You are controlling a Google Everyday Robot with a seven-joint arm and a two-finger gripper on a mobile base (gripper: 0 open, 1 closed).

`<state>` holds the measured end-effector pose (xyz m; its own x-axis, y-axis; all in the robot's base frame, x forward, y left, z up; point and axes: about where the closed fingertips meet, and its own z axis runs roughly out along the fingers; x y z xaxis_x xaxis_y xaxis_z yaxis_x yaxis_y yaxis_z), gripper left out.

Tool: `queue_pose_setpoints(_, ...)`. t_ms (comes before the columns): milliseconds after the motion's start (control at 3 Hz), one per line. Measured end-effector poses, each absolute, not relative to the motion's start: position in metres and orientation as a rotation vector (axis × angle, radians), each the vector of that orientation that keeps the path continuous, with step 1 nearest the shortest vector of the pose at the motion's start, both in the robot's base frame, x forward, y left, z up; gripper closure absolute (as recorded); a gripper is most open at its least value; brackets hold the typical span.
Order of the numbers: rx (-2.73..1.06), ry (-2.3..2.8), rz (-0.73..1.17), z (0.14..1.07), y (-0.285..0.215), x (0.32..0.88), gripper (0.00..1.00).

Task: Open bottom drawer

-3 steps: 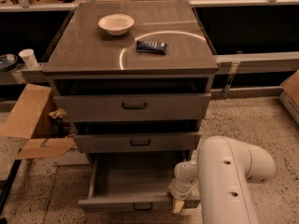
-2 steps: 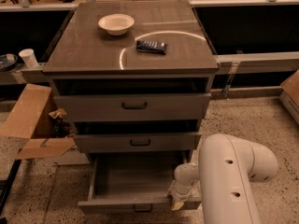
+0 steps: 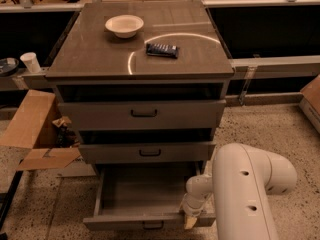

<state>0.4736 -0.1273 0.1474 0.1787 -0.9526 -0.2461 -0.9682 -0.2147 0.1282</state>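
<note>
The grey cabinet has three drawers. The bottom drawer (image 3: pixel 145 220) is pulled far out toward me and its inside is bare. Its small black handle (image 3: pixel 152 226) shows at the lower edge of the view. The middle drawer (image 3: pixel 145 152) and the top drawer (image 3: pixel 142 114) are shut in, each with a black bar handle. My gripper (image 3: pixel 191 219) hangs from the white arm (image 3: pixel 245 194) at the right end of the bottom drawer's front, touching or just over its front edge.
A white bowl (image 3: pixel 124 25) and a dark flat packet (image 3: pixel 161 49) lie on the cabinet top (image 3: pixel 100 54). An open cardboard box (image 3: pixel 35 134) stands on the floor at the left. A paper cup (image 3: pixel 31 62) sits on a ledge at the left. Speckled floor lies to the right.
The arm has shifted slightly to the right and toward me. The bottom drawer stays pulled out, about as far as before.
</note>
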Motion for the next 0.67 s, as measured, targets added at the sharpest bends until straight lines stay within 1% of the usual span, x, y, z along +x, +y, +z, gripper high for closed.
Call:
queue_pose_setpoints(333, -2.367, 1.932, 0.424, 0.1474, -0.1273, 0.4735, 0.15)
queue_pose_setpoints(667, -2.367, 1.932, 0.423, 0.1475, -0.1273, 0.4736, 0.00)
